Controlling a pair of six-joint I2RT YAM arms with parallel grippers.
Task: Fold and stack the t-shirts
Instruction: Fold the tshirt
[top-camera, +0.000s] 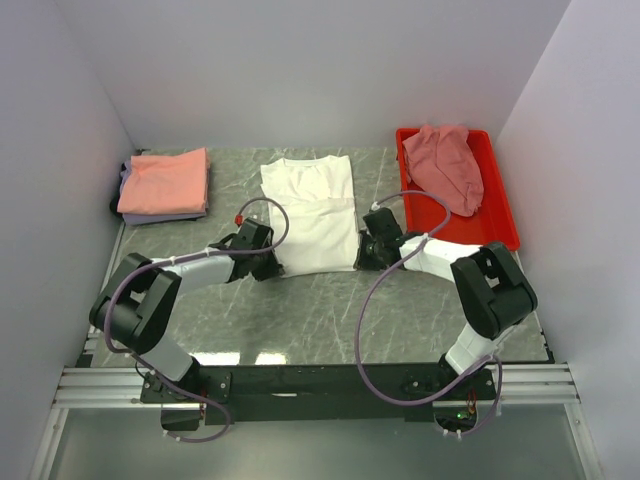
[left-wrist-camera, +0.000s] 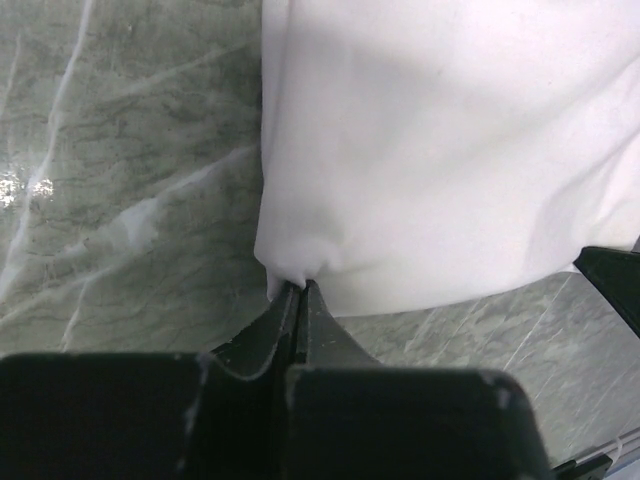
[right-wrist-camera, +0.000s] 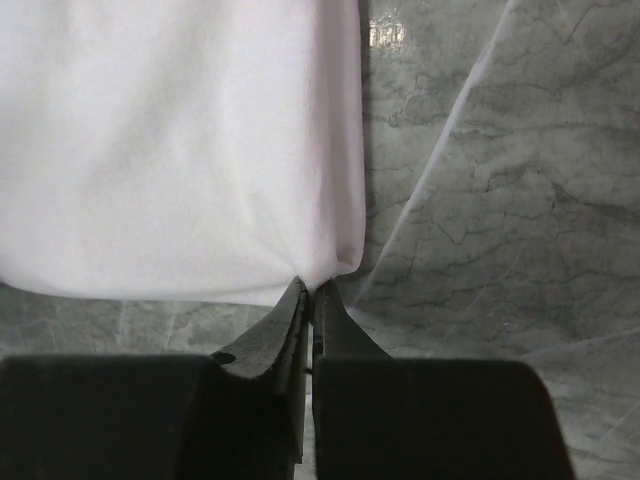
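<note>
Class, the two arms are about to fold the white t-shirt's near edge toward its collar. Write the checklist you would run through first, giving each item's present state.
1. Left hand shut on the near left corner of the white t-shirt: ok.
2. Right hand shut on the near right corner: ok.
3. Shirt lying flat on the table, sleeves tucked in: ok.
4. Fold path clear of the salmon-orange t-shirt and the red tray: ok, both lie apart, off to the sides.
5. Every cloth layer caught in each pinch: cannot tell.
</note>
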